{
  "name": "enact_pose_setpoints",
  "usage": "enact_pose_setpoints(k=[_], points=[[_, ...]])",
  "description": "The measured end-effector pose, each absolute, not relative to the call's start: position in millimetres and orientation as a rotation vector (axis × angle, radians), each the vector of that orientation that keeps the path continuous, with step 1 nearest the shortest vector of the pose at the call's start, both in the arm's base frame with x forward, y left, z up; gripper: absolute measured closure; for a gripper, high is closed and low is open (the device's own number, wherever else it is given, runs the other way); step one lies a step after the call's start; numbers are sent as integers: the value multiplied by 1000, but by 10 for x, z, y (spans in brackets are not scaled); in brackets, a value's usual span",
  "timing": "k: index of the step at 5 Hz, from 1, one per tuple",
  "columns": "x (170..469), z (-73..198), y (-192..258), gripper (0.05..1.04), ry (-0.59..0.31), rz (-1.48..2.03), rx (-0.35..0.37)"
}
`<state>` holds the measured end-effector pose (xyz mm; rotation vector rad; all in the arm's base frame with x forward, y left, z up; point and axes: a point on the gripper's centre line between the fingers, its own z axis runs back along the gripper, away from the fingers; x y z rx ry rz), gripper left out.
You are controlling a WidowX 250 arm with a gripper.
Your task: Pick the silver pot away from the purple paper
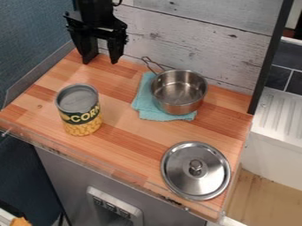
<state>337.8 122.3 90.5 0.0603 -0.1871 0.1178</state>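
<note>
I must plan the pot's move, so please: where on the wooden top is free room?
The widest bare patch lies between the corn can, the cloth and the lid. Another lies between pot, lid and right counter edge. Crowded: the back, where the pot sits on the cloth near the wall.

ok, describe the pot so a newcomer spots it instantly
Wooden counter, back edge by the whitewashed plank wall: find the folded teal cloth. The pot sits on it, silver and open-topped. Unlike the lid or can, it has a wire handle.

Shiny smooth metal pot [179, 92] and lid [186, 174], soft matt teal cloth [143, 100], striped wooden counter [121, 126], rough-looking plank wall [177, 31].
</note>
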Motion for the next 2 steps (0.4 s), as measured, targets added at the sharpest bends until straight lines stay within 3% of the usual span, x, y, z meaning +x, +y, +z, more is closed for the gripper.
enact_pose_setpoints(k=[1,2], points=[[3362,786,1188,83,-154,109,46],[3447,719,671,83,-154,-51,-14]])
